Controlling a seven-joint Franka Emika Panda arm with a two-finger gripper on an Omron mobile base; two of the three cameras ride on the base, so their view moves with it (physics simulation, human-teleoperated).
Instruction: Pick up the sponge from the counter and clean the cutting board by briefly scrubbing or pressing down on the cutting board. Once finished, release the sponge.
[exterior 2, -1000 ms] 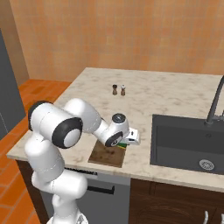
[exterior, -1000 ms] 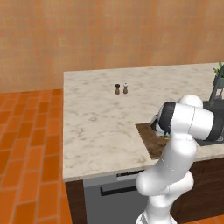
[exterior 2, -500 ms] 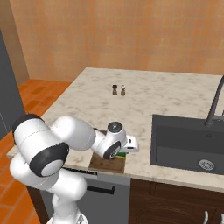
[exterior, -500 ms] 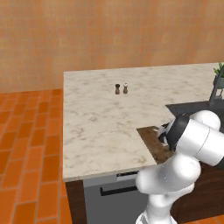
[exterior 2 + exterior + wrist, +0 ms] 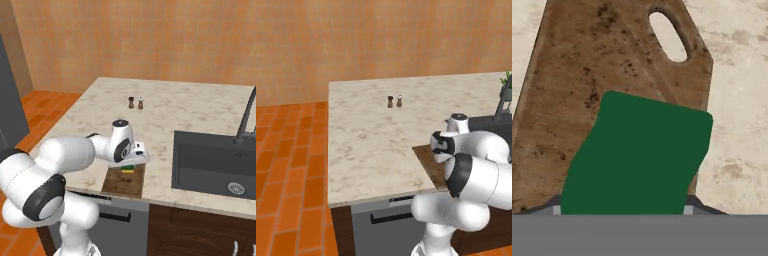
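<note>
Sponge (image 5: 637, 155) in my grip, over the cutting board (image 5: 587, 90) w/ risk of slipping off its edge.

My gripper (image 5: 131, 165) is closed on the sponge, fingers barely showing at either side of it in the hand view; the green block sits above the board's mid part, just short of the handle hole (image 5: 668, 36). In the right base view the yellow layer sits low over the board, but I can't tell if it touches yet. What could go wrong, imo: the sponge overhangs the board's long edge toward bare counter (image 5: 737, 100), so a scrub stroke that way wipes marble, not wood. Pressing too hard could shove the board, which lies right at the counter's front edge.
</note>
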